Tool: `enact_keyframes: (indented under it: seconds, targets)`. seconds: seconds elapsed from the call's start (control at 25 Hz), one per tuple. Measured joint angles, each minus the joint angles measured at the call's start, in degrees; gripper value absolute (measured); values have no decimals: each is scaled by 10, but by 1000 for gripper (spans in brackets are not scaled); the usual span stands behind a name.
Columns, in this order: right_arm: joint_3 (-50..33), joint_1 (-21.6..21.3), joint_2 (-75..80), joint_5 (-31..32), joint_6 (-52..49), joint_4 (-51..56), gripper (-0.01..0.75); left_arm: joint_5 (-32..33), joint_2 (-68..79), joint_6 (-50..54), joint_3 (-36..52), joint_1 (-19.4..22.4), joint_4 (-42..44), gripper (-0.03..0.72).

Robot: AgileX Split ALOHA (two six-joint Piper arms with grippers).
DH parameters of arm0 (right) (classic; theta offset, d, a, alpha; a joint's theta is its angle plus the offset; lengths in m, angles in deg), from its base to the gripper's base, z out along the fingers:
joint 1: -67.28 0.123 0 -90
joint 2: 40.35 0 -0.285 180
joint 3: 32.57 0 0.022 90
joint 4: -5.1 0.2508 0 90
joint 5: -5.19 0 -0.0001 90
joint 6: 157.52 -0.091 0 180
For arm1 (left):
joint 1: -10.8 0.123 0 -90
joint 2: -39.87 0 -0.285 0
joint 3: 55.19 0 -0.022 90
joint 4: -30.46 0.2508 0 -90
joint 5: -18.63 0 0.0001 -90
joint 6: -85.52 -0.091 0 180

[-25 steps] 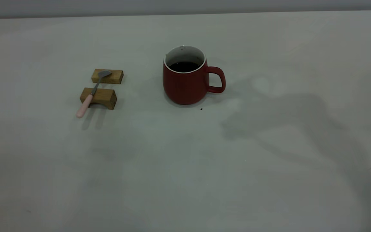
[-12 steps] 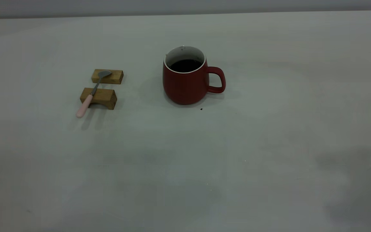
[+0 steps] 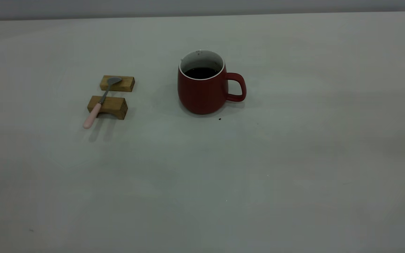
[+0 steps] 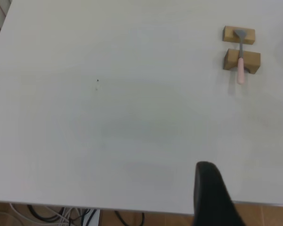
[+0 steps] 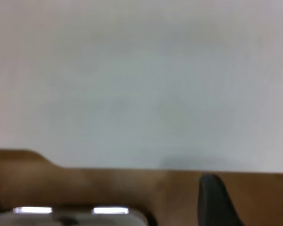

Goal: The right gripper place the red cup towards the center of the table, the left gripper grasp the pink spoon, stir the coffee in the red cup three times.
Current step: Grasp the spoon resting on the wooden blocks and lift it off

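The red cup stands upright near the middle of the table, its handle to the right and dark coffee inside. The pink spoon lies across two wooden blocks at the left, handle toward the front; it also shows in the left wrist view as the pink spoon. Neither gripper appears in the exterior view. My left gripper hangs open and empty over the table's near edge, far from the spoon. My right gripper is open and empty beyond the table edge; the cup is out of its view.
The two wooden blocks hold the spoon off the table. Small dark specks lie in front of the cup. Cables hang below the table edge, and a brown floor shows past it.
A large arm shadow on the right of the table has slid off toward the front right and vanished. Cup, spoon and blocks have not moved.
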Motion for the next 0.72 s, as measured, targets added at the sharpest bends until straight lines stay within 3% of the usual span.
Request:
enact_keyframes:
  seconds: [0.48, 0.72]
  targets:
    - [-4, -2, -202, 8, 0, 0, 394, 0, 0, 0, 0, 0, 0, 458]
    - [-4, -2, -220, 14, 0, 0, 394, 0, 0, 0, 0, 0, 0, 458]
